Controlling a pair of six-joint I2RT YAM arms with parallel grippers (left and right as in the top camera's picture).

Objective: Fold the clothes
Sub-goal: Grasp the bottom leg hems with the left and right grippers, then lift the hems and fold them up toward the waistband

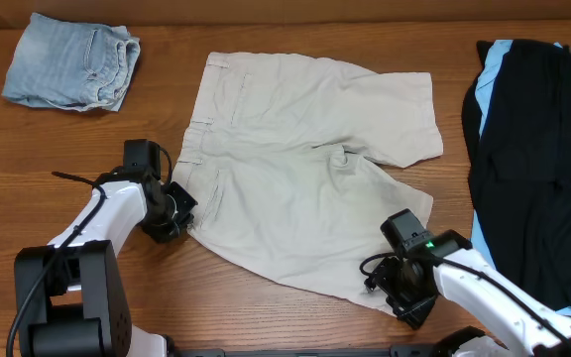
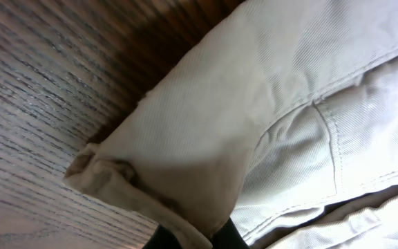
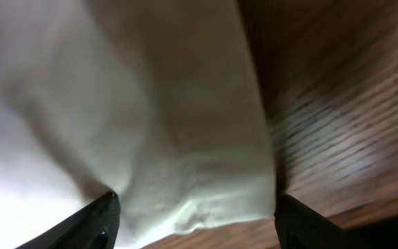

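The pale beige shorts (image 1: 295,169) lie spread flat at the table's middle, waistband to the left and legs to the right. My left gripper (image 1: 178,216) is at the near waistband corner. In the left wrist view (image 2: 193,238) its fingers are shut on a curled fold of the beige cloth (image 2: 206,117). My right gripper (image 1: 401,295) is at the hem of the near leg. In the right wrist view (image 3: 195,214) its fingers are wide open with the hem (image 3: 150,104) lying between them on the wood.
Folded light-blue denim shorts (image 1: 72,61) lie at the far left corner. A black garment with light-blue panels (image 1: 533,149) lies heaped along the right edge, close to my right arm. The table (image 1: 295,30) is brown wood.
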